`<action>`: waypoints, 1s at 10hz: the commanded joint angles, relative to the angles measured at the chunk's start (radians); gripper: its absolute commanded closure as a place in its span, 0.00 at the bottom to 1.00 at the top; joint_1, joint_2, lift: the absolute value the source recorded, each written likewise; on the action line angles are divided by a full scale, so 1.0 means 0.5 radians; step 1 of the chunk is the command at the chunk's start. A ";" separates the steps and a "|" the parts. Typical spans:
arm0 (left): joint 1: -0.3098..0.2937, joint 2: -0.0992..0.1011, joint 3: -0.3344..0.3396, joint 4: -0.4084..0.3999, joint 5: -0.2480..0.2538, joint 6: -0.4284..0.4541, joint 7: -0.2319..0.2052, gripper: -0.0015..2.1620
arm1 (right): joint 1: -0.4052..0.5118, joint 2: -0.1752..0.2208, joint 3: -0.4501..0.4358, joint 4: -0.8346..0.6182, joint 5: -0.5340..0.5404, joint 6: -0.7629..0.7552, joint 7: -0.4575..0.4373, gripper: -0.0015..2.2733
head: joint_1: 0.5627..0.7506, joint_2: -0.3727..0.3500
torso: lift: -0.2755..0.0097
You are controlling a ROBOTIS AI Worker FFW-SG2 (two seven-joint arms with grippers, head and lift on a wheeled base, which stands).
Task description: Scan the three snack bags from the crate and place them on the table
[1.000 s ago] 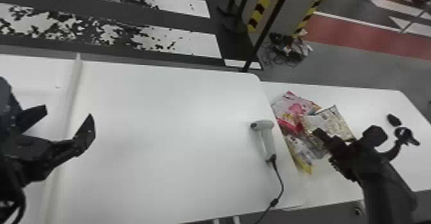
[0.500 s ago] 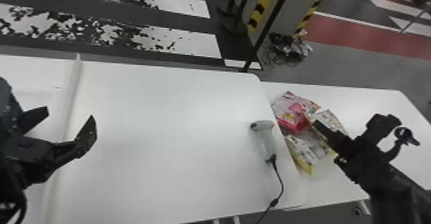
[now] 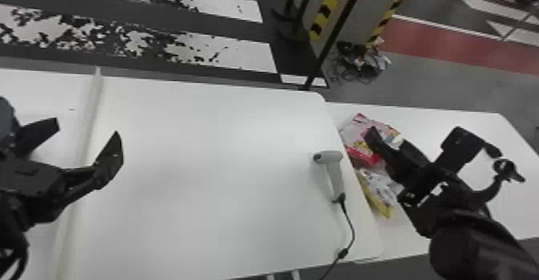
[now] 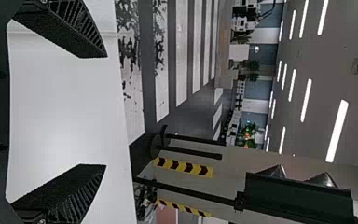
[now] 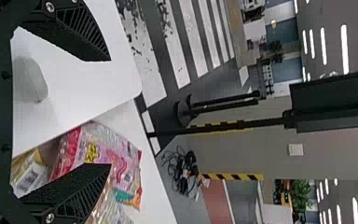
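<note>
Right claw [image 5: 109, 112]: mine, empty, its two fingers well apart, raised over the snack bags. The gap suits a bag not yet taken; but the claw has just risen away from the bags, not lowered to close on one. Whether a finger touches the wrapping, I cannot tell.

Pink bag [image 5: 98, 147]: lying on the side table, partly behind one finger in the wrist view, and probably the handiest to take. Soft and slick by the look of it, so best pinched by a good fold.

Yellow bag [image 3: 377, 201]: nearer me on the same side table, just beside the main table's edge. It lies close to the pink one, so a careless grip might drag both.

Clear-fronted bag [image 5: 107, 205]: among the others, largely hidden by my finger.

Side table [image 3: 441, 114]: carries the bag pile, within reach of my right arm.

Scanner [image 3: 335, 171]: on its side on the main table [image 3: 200, 179], near the bags, presumably so that a bag needs only a short carry to be read. Its cord [image 3: 349, 219] trails to the near edge and could snag.

Left claw [image 4: 106, 111]: over the far left of the main table, fingers apart, nothing between them; presumably kept free for the scanner.
</note>
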 commanded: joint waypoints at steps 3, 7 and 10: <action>0.197 0.018 0.179 -0.230 0.015 0.018 0.065 0.01 | 0.198 0.265 0.501 -0.226 0.393 -0.463 0.088 0.05 | 0.70 0.05 | 0.75; 0.433 0.009 0.219 -0.288 0.005 -0.099 0.087 0.01 | 0.505 0.347 1.035 -0.245 0.635 -0.911 0.002 0.06 | 0.70 0.40 | 0.75; 0.629 0.018 0.004 -0.288 -0.139 -0.375 0.154 0.01 | 0.812 0.345 1.068 -0.303 0.574 -1.052 -0.013 0.06 | 0.70 0.48 | 0.75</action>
